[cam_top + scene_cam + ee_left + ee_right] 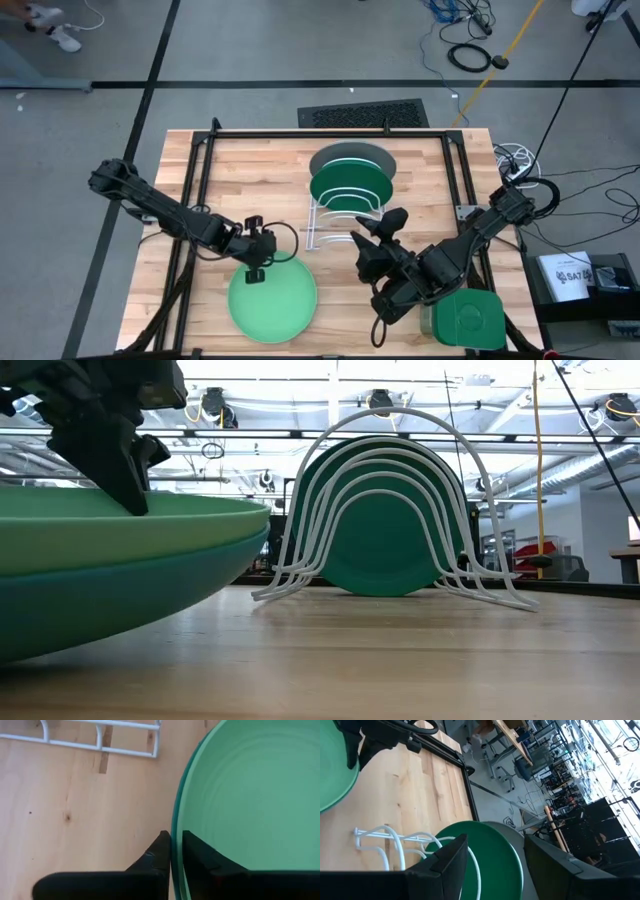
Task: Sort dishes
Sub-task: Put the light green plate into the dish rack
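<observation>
A light green plate (272, 300) lies on a teal plate (100, 600) at the table's near left. My left gripper (256, 268) is shut on the light green plate's far rim. A dark green plate (345, 185) and a grey plate (350, 155) stand on edge in the white wire rack (335, 215) at the table's middle. My right gripper (378, 230) is open and empty, just right of the rack. In the right wrist view its fingers (445, 865) point toward the rack's plates. My left gripper pinches the light green plate's rim (176, 827) between its two fingers, one finger (159, 854) outside the plate and one (197, 854) inside it. The fingers come slanting down from the table's far left. The plate rests on the teal plate below it.
A green square lidded container (468, 318) stands at the near right corner, beside the right arm. Black frame bars (195, 190) run along the table's left and right sides. Bare wood lies between the plate stack and the rack.
</observation>
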Robot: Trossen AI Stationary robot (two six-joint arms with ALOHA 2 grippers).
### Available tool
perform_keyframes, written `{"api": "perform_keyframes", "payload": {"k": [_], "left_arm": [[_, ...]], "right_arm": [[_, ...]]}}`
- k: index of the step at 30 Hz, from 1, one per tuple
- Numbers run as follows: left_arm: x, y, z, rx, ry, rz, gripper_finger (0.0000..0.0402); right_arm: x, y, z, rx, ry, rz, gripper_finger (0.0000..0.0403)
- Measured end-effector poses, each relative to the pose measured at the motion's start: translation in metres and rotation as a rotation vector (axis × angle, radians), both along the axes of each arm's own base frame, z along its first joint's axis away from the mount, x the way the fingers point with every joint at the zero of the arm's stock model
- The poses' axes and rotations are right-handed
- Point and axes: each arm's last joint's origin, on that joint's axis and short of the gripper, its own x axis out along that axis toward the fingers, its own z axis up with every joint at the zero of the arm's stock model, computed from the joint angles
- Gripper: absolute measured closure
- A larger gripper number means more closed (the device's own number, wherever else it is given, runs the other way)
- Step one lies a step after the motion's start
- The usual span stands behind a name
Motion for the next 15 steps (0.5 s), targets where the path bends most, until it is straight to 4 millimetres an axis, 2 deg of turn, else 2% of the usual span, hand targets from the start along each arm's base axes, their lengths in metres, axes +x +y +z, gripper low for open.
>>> {"api": "perform_keyframes", "payload": {"k": [5,15], "left_arm": [[0.0001,0.0002,-0.0001,0.012,-0.002,-0.003,0.0347],[0.0015,-0.0003,0.0007,0.017,-0.017,-0.021,0.0344]], "right_arm": [[-0.0001,0.0001,0.0,0.001,-0.001,0.0,0.0216],[-0.0002,0.0002,0.0,0.001,-0.001,0.0,0.0216]]}}
